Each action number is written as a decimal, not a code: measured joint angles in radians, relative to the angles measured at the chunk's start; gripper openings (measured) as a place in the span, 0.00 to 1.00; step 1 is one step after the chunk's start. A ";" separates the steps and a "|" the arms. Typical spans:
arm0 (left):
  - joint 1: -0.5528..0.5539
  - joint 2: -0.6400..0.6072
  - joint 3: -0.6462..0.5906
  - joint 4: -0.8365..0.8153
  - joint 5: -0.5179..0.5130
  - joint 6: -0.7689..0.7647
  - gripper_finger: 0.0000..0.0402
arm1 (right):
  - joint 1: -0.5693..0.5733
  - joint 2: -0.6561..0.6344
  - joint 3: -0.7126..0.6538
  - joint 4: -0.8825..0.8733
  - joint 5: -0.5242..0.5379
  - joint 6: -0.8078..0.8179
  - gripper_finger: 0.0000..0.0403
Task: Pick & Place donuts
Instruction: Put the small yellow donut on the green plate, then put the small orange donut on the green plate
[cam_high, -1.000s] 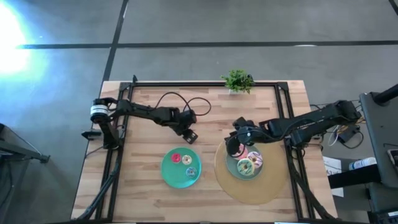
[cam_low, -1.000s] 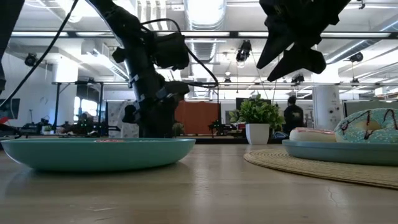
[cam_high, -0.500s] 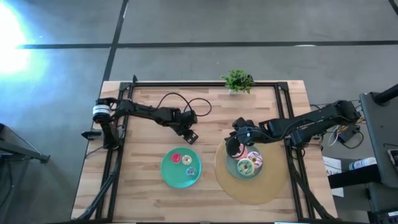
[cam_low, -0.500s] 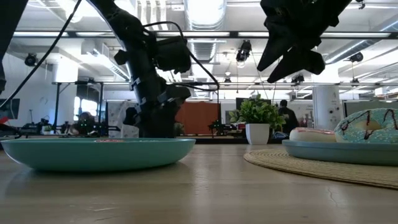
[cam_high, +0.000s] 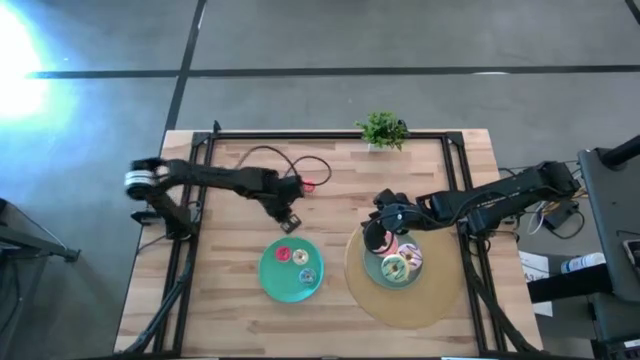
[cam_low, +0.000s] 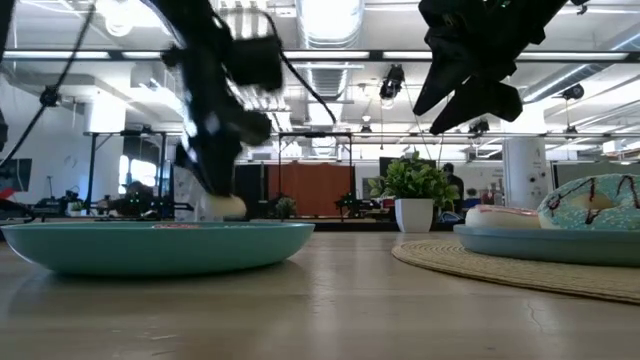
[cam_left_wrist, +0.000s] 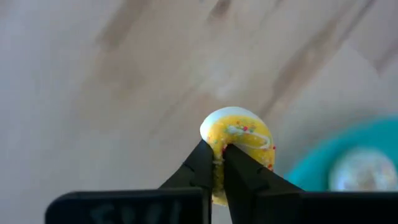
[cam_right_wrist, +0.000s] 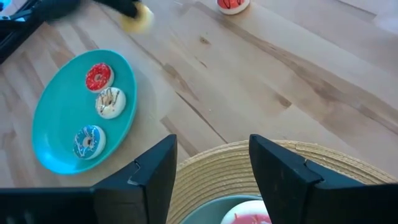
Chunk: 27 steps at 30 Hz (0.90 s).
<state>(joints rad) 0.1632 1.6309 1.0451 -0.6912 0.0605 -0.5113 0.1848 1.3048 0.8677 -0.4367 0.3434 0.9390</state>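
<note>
My left gripper (cam_high: 290, 214) is low over the table, just beyond the left teal plate (cam_high: 268, 272), and is shut on a small yellow donut (cam_left_wrist: 237, 138), which also shows in the low view (cam_low: 228, 205). That plate holds a red (cam_high: 282, 253), a cream (cam_high: 299, 258) and a blue small donut (cam_high: 307, 275). Another red donut (cam_high: 307, 185) lies on the bare wood farther back. My right gripper (cam_high: 380, 237) hangs open over the right plate (cam_high: 378, 272), which holds larger frosted donuts (cam_high: 405, 250). My left gripper pinches the yellow donut's rim (cam_left_wrist: 217, 149) between its two shut fingertips (cam_left_wrist: 202, 163), on the side nearest the wrist. The fingers slant downward. The donut sticks out beyond the tips, low over the wood; whether it is clear of the table I cannot tell.
The right plate rests on a round woven mat (cam_high: 430, 305). A small potted plant (cam_high: 382, 130) stands at the far edge. A black cable (cam_high: 270, 160) loops over the far left of the table. Bare wood lies between the two plates.
My left gripper has swung quickly toward the table's left edge, blurred in the low view. The yellow donut now shows at its fingertips there, and a red donut has come into sight on the wood where the wrist stood before.
</note>
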 joint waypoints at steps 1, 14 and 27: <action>-0.013 -0.049 -0.001 -0.045 -0.016 0.002 0.00 | 0.000 0.000 0.000 0.001 0.000 0.000 0.48; -0.517 -0.311 -0.246 0.178 -0.154 -0.273 0.00 | -0.003 0.018 -0.001 0.055 0.001 0.004 0.48; -0.558 -0.147 -0.211 0.109 -0.041 -0.356 0.33 | 0.001 0.028 -0.001 0.084 -0.008 0.049 0.48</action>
<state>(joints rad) -0.3946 1.4836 0.8343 -0.5824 0.0194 -0.8673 0.1858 1.3327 0.8669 -0.3530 0.3355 0.9882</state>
